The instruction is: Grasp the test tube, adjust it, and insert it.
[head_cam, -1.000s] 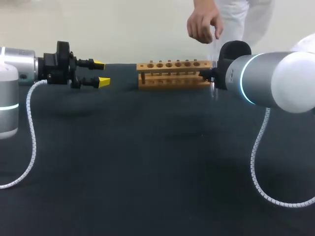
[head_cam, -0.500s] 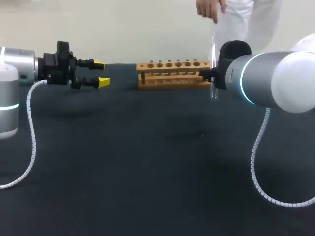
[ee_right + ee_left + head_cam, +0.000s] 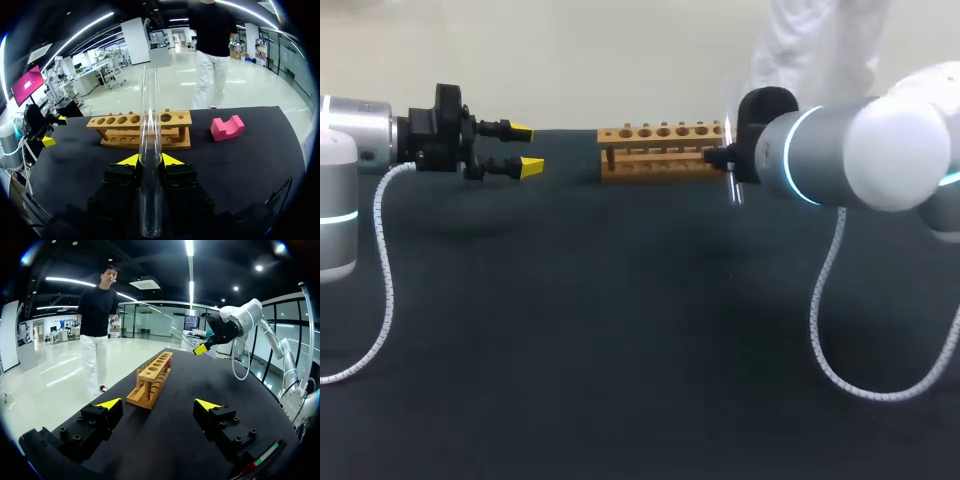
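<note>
A clear glass test tube (image 3: 150, 150) stands upright between the yellow fingertips of my right gripper (image 3: 150, 161), which is shut on it. In the head view the tube (image 3: 731, 188) shows faintly at the tip of my right arm (image 3: 840, 160), just by the right end of the wooden rack (image 3: 660, 150). The rack (image 3: 142, 130) lies ahead of the gripper, its row of holes facing up. My left gripper (image 3: 525, 148) hangs open and empty to the left of the rack, pointing at it. From the left wrist, that gripper (image 3: 159, 404) faces the rack's end (image 3: 152, 377).
A pink notched block (image 3: 227, 127) lies on the black tabletop (image 3: 620, 330) to the right of the rack's right end. White coiled cables (image 3: 385, 290) hang from both arms over the table's sides.
My right arm has shifted left with the tube, nearer the rack's right end. The person's hand above the far edge has withdrawn. The left arm has kept still.
</note>
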Robot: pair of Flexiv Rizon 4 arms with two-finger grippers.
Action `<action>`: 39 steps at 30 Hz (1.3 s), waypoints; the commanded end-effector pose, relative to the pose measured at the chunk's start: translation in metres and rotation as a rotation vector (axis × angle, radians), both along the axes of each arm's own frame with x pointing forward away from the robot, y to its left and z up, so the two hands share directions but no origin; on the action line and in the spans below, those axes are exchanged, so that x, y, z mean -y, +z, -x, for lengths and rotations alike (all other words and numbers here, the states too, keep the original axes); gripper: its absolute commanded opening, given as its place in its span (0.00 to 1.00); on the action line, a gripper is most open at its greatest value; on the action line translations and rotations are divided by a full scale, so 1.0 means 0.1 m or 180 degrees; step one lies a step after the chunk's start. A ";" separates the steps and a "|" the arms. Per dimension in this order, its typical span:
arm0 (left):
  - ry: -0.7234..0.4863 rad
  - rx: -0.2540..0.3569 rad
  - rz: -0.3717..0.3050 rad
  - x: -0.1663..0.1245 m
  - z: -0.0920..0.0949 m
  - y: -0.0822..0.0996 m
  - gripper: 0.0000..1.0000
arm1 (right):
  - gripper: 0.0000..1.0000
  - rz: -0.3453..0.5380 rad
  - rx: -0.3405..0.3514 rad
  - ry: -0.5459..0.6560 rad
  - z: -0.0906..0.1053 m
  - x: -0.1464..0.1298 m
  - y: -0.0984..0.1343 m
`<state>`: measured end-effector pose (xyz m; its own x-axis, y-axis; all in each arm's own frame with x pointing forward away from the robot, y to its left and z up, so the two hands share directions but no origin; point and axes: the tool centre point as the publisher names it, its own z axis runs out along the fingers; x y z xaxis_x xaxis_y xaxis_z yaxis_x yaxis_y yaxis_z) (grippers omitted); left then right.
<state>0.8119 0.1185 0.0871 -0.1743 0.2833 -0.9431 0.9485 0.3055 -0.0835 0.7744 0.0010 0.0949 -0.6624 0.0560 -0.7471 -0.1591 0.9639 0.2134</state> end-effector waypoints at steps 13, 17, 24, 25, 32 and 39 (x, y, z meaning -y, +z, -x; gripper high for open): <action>-0.0009 0.0006 0.0009 0.00 -0.02 -0.01 1.00 | 0.00 0.0037 -0.0335 0.0209 -0.31 -0.31 -0.33; -0.0009 0.0006 0.0009 0.00 -0.02 -0.01 1.00 | 0.00 0.0028 -0.0376 0.0204 -0.34 -0.33 -0.38; -0.0009 0.0006 0.0009 0.00 -0.02 -0.01 1.00 | 0.00 0.0024 -0.0397 0.0187 -0.40 -0.34 -0.42; -0.0009 0.0006 0.0009 0.00 -0.02 -0.01 1.00 | 0.00 0.0023 -0.0403 0.0185 -0.41 -0.34 -0.43; -0.0009 0.0006 0.0009 0.00 -0.02 -0.01 1.00 | 0.00 0.0012 -0.0475 0.0198 -0.42 -0.34 -0.50; -0.0009 0.0006 0.0009 0.00 -0.02 -0.01 1.00 | 0.00 0.0012 -0.0541 0.0202 -0.42 -0.35 -0.55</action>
